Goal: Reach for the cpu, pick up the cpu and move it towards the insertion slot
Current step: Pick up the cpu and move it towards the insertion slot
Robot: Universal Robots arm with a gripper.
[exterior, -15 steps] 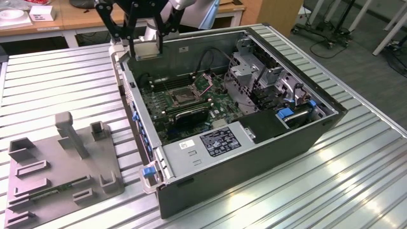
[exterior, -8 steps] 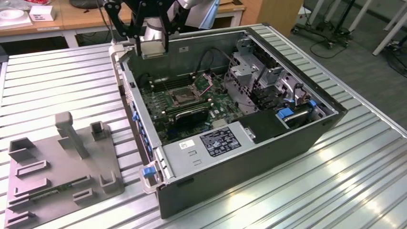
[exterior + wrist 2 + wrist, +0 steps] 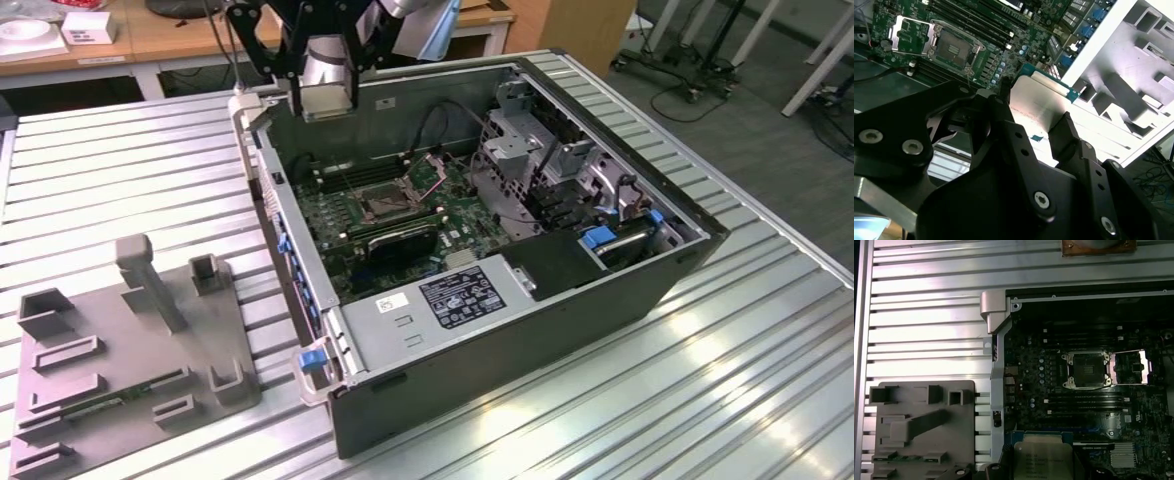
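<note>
My gripper [image 3: 324, 95] is shut on the cpu [image 3: 326, 104], a pale silvery square, and hangs above the far left corner of the open computer case in the exterior view. In the second wrist view the cpu [image 3: 1036, 100] sits clamped between two black fingers [image 3: 1004, 120]. It also shows in the first wrist view, cpu [image 3: 1043, 460], at the picture's bottom edge. The insertion slot [image 3: 380, 205], a dark square socket in a silver frame with its lid swung open, lies on the green board below, apart from the cpu. Both wrist views show the insertion slot [image 3: 954, 50] [image 3: 1086, 370].
The case wall [image 3: 274, 200] rises beside the socket. Long black memory slots [image 3: 1084, 400] flank it. A drive cage [image 3: 534, 160] and power supply [image 3: 454, 300] stand inside the case. A grey fixture plate [image 3: 120, 370] lies on the slatted metal table [image 3: 134, 170].
</note>
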